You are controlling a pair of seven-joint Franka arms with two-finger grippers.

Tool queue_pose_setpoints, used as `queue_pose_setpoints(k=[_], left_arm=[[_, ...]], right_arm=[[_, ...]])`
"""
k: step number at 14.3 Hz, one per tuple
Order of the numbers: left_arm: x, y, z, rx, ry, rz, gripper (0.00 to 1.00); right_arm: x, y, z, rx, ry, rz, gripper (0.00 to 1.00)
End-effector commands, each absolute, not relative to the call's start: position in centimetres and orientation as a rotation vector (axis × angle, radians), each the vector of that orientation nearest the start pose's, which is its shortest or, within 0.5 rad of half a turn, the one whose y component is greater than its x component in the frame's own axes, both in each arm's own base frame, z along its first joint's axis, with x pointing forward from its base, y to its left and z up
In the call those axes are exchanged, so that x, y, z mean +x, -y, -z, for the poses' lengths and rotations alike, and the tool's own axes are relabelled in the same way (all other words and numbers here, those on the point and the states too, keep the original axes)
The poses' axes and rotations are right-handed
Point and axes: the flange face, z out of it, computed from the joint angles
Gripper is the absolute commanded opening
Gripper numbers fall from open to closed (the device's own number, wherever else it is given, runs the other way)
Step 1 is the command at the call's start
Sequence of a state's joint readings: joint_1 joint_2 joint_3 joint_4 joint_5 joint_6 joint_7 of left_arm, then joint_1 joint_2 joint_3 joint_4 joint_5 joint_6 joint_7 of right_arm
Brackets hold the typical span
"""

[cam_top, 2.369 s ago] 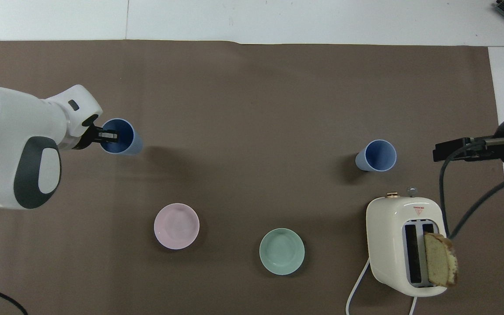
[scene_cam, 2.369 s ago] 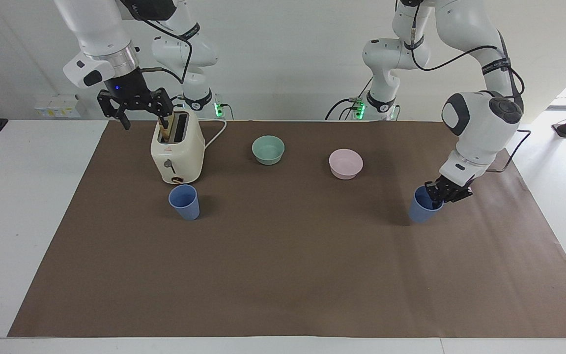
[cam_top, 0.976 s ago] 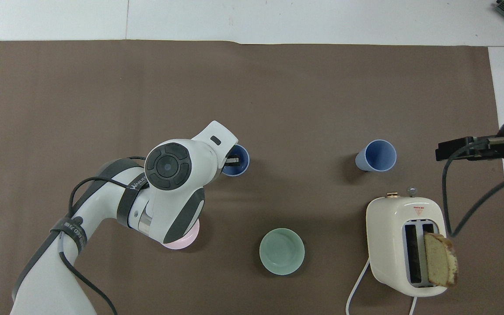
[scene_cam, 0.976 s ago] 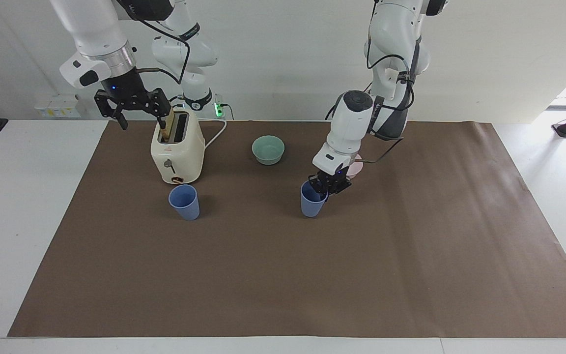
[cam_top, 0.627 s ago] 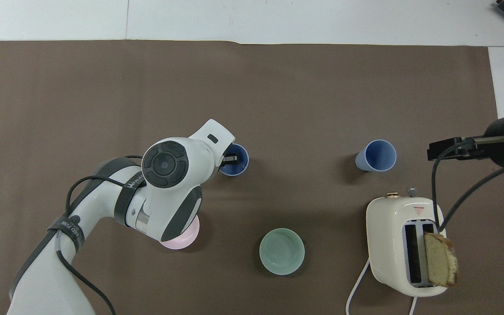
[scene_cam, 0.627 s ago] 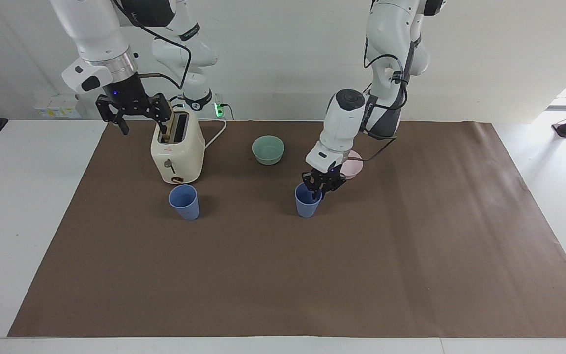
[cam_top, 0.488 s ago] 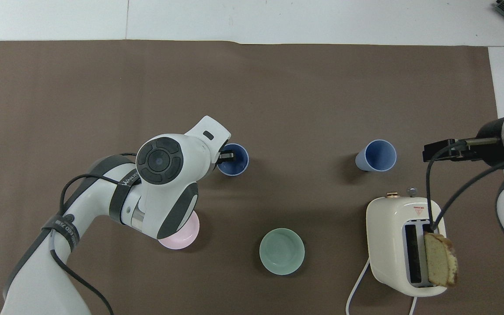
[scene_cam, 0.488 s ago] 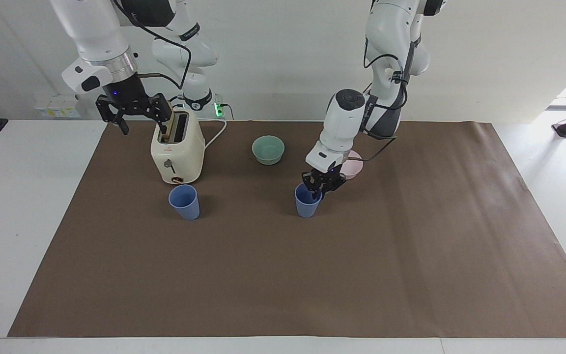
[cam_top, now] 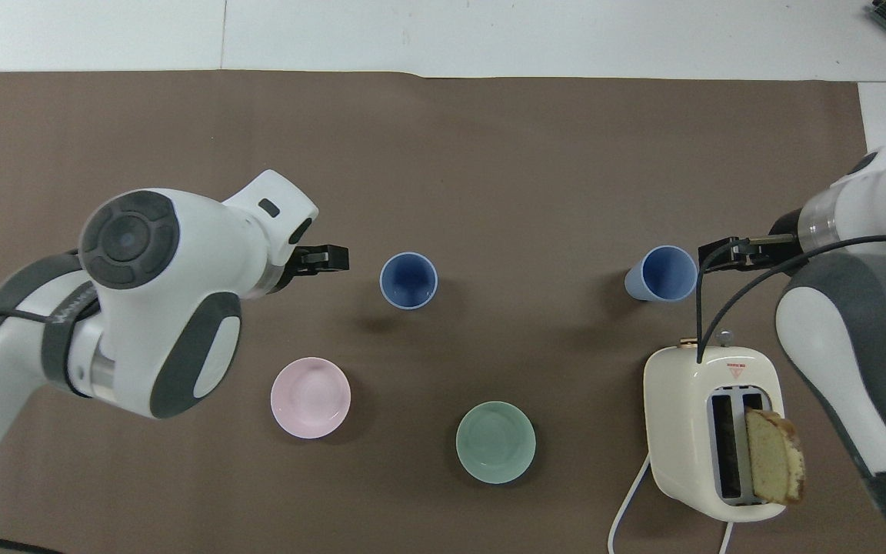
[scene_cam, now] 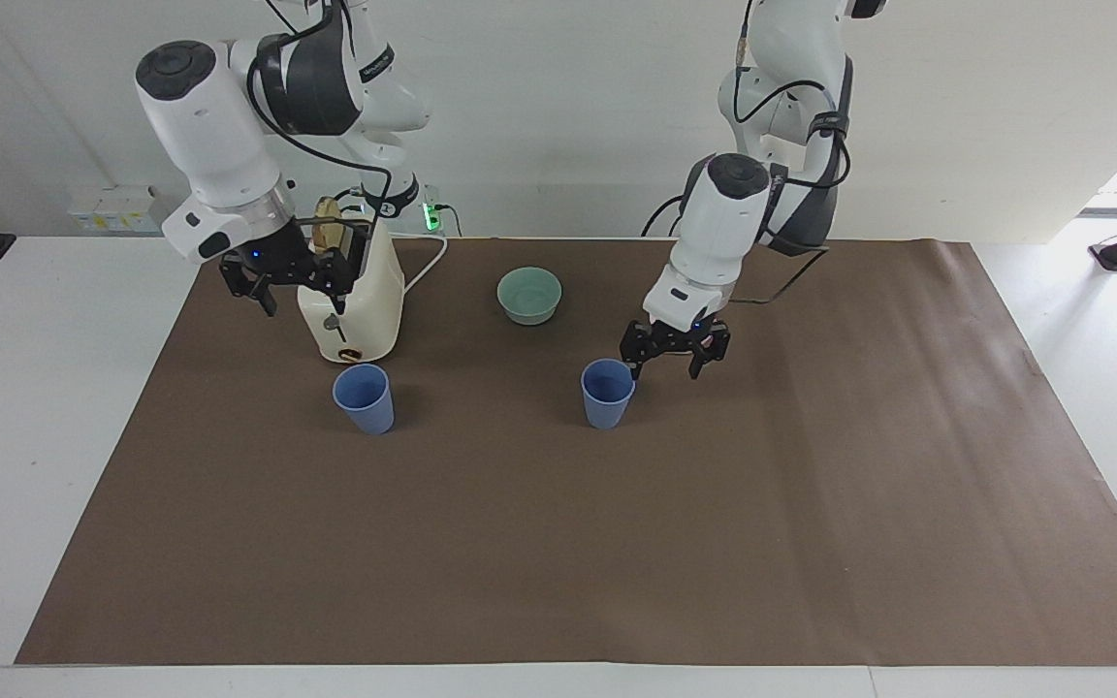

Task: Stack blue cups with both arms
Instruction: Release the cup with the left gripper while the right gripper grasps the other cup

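Observation:
Two blue cups stand upright on the brown mat. One cup (scene_cam: pixel 607 393) (cam_top: pixel 408 280) stands mid-table; the other cup (scene_cam: pixel 363 397) (cam_top: pixel 666 273) stands just farther from the robots than the toaster. My left gripper (scene_cam: pixel 669 357) (cam_top: pixel 329 259) is open and empty. It hangs low beside the mid-table cup, toward the left arm's end, clear of the cup. My right gripper (scene_cam: pixel 293 289) (cam_top: pixel 724 252) is open and empty. It hangs at the toaster's outer side, close to the second cup's rim when seen from overhead.
A cream toaster (scene_cam: pixel 350 301) (cam_top: pixel 712 431) holds a bread slice (cam_top: pixel 774 458) in one slot. A teal-green bowl (scene_cam: pixel 529 294) (cam_top: pixel 495 442) and a pink bowl (cam_top: pixel 311 398) sit nearer to the robots than the cups. The left arm hides the pink bowl in the facing view.
My left gripper carried a cup from the left arm's end to mid-table, set it down, opened and drew back. My right gripper dropped lower beside the toaster, toward the other cup.

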State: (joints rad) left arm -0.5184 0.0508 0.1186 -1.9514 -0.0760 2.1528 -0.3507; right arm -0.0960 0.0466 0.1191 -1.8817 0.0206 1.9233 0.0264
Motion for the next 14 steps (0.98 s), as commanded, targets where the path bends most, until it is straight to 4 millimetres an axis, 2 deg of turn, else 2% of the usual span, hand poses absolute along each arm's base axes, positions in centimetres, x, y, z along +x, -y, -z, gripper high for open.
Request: queue_pose_setpoints(k=[1, 4, 6, 7, 10, 13, 14], left_arm=[[53.9, 17.3, -49.5, -3.219, -0.124, 0.184, 1.00], [55.5, 11.9, -52.2, -3.163, -0.230, 0.172, 1.00], [56.0, 8.0, -53.8, -3.146, -0.284, 0.134, 1.00], [56.1, 6.7, -55.0, -3.141, -0.311, 0.128, 1.00], [56.5, 3.4, -58.3, -3.145, -0.241, 0.100, 1.00], [56.3, 1.5, -60.1, -3.144, -0.244, 0.076, 1.00], [56.2, 1.4, -60.5, -3.144, -0.247, 0.074, 1.00]], right_arm=[[58.0, -0.3, -44.8, -3.115, -0.011, 0.017, 1.00], [58.1, -0.2, -41.6, -3.111, -0.015, -0.003, 1.00], [58.2, -0.2, -40.2, -3.110, -0.019, 0.004, 1.00], [58.1, -0.3, -39.7, -3.110, -0.019, -0.006, 1.00], [57.9, -0.2, -37.7, -3.108, -0.020, -0.025, 1.00], [57.6, -0.4, -37.0, -3.108, -0.009, -0.015, 1.00], [57.6, -0.4, -37.0, -3.108, -0.011, -0.015, 0.81]])
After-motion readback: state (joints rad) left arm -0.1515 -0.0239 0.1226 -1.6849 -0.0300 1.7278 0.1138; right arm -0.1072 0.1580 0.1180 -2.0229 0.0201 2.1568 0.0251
